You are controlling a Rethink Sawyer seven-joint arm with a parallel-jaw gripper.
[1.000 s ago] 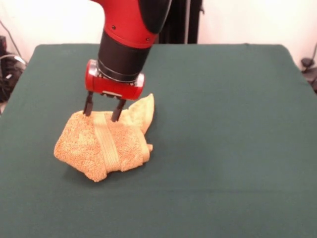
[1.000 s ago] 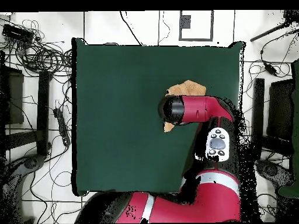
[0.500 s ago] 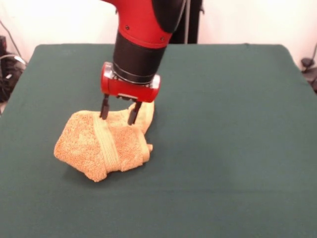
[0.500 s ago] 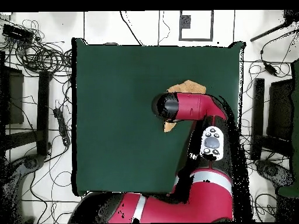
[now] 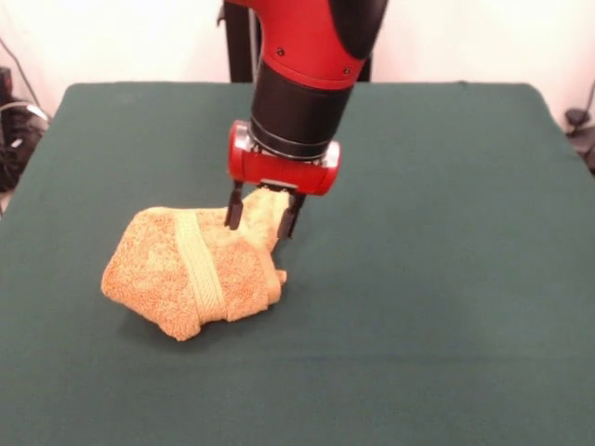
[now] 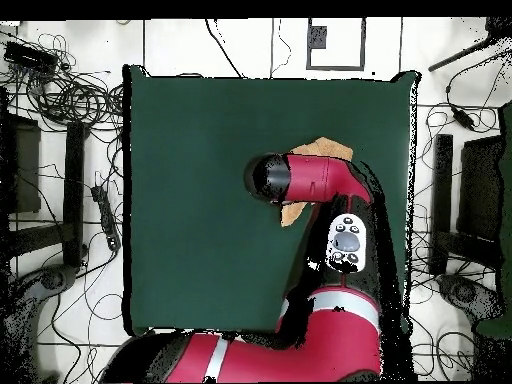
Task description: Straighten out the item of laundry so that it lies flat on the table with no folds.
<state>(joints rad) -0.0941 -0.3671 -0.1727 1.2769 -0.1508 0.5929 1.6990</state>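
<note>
Hand [image 5: 261,216] spread wide over bunched towel's [image 5: 191,274] far corner (bare table [image 5: 446,279] all around).

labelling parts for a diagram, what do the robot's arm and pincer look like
The arm is glossy red with black sections; its last segment is a thick black cylinder. A rounded red block with a silvery rim sits below it, carrying the pincer: two short, thin dark fingers. From overhead, a grey oval button panel shows on the red arm.

Fuzzy, looped terry towel [image 5: 181,274] with a smoother woven band [image 5: 200,269] lies on matt cloth table [image 5: 446,279].
</note>
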